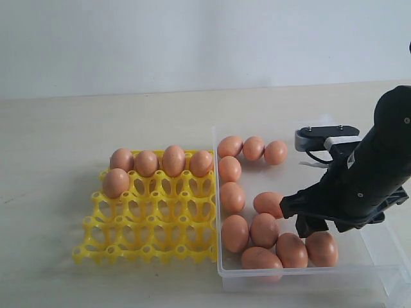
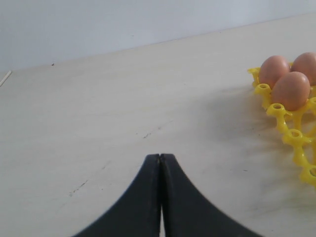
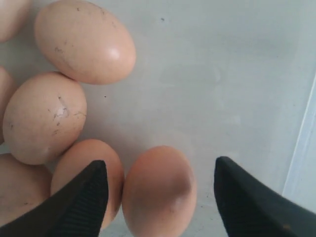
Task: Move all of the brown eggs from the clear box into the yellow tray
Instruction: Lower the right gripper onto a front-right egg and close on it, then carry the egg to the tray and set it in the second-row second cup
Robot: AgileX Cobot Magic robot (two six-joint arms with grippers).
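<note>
A yellow tray (image 1: 146,224) sits on a pale table (image 1: 64,141). Five brown eggs (image 1: 173,160) rest in its cups: four fill the tray's back row, and one sits in the next row, in the cup farthest from the clear box (image 1: 359,269). The box lies just beside the tray and holds eleven more eggs, most of them in the half nearest the tray. The right gripper (image 3: 159,165) hangs low inside the box on the side away from the tray, jaws spread wide around one egg (image 3: 158,197) — not pinching it. The left gripper (image 2: 160,157), jaws pressed together, hovers over bare table off the tray's outer corner.
</note>
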